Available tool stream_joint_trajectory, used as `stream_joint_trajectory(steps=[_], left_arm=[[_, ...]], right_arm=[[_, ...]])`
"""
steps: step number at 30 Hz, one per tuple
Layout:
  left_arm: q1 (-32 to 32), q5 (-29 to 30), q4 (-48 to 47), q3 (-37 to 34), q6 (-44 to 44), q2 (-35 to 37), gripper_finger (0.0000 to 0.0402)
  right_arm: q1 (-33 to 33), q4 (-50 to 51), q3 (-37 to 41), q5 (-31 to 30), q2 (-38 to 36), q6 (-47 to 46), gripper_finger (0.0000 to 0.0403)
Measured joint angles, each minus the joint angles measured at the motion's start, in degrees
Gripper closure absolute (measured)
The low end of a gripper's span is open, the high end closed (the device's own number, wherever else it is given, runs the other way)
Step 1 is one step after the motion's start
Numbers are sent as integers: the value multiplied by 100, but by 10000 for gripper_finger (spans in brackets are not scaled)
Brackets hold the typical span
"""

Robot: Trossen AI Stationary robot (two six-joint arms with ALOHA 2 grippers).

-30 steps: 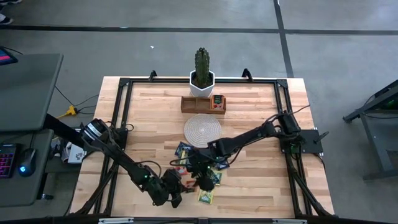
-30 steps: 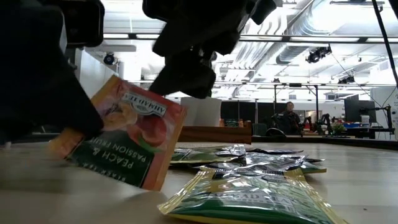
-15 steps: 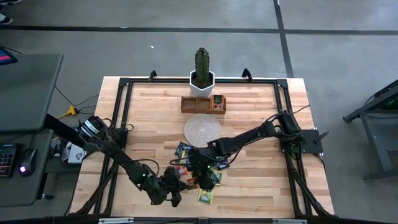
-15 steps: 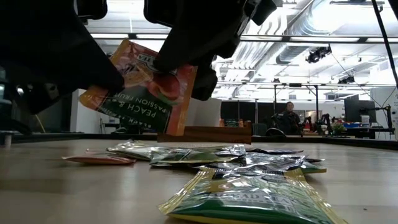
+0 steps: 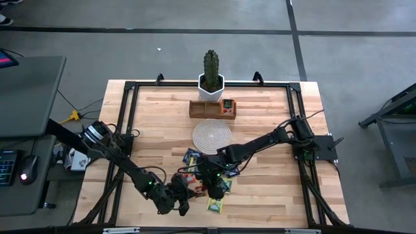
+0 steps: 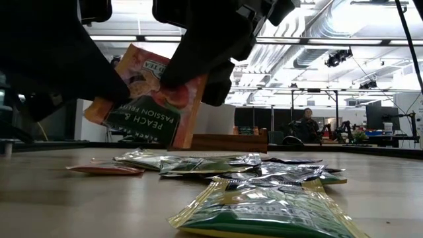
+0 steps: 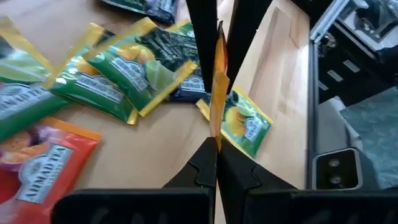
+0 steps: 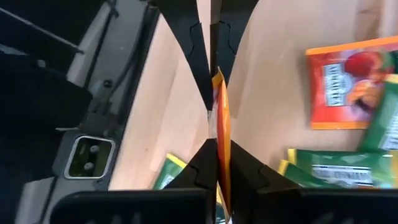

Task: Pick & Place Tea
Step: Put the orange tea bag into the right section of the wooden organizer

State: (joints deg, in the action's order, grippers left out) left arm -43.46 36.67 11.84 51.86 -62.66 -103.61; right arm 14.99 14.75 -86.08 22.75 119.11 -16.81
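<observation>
- In your low view, the two dark grippers cover parts of the orange sachet (image 6: pixel 149 99), and the top edge crops both arms.
- The green sachet (image 6: pixel 261 211) nearest you is blurred and cut at the bottom edge.
- From above, the sachet pile (image 5: pixel 208 179) sits partly under the arms, prints too small to read.

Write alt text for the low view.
An orange peach and passion fruit tea sachet is held above the table, pinched by both the left gripper and the right gripper. More sachets lie scattered on the wooden table below.
</observation>
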Motion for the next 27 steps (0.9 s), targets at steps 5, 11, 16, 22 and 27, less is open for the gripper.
stream_joint_trajectory(steps=[5,11,16,22,27], left_arm=[[-4,294,-229,0,221,80,382],[-4,718,-1249,0,443,700,324],[-15,1383,-2510,0,611,1597,273],[-7,1999,-3528,0,1053,2375,244],[-100,2510,-4677,-2,534,2687,243]], right_arm=[[3,51,9,-481,-299,51,397],[-24,312,-2,-1136,-695,110,398],[-36,563,-2,-1939,-1004,108,399],[-57,421,0,-2968,-1386,-27,399],[-146,-459,738,-3261,-1897,-372,399]])
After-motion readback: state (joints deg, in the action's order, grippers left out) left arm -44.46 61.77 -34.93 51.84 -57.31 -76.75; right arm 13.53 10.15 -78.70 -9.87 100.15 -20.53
